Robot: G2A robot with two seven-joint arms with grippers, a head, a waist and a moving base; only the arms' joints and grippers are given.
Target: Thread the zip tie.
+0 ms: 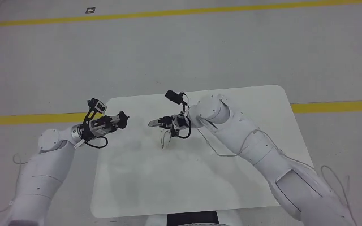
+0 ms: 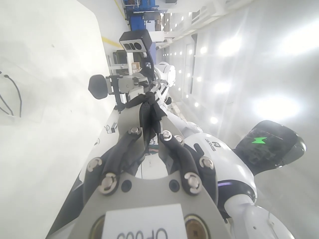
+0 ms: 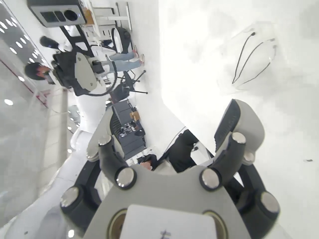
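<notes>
Two claws over a white counter [image 1: 226,186], zip tie [image 1: 164,139] lying loose between them.

From above, the thin black zip tie lies just on the near side of the right claw [image 1: 154,122], with the left claw [image 1: 123,119] well apart to the left. The right wrist view shows its claw [image 3: 172,120] spread wide and empty, and black ties [image 3: 252,34] under what looks like clear film [image 3: 271,50]. The left wrist view shows its claw [image 2: 149,101] pinched closed, with the ties [image 2: 20,100] far off. Each wrist has a white label [image 2: 144,221] [image 3: 169,225], its print cut off.
</notes>
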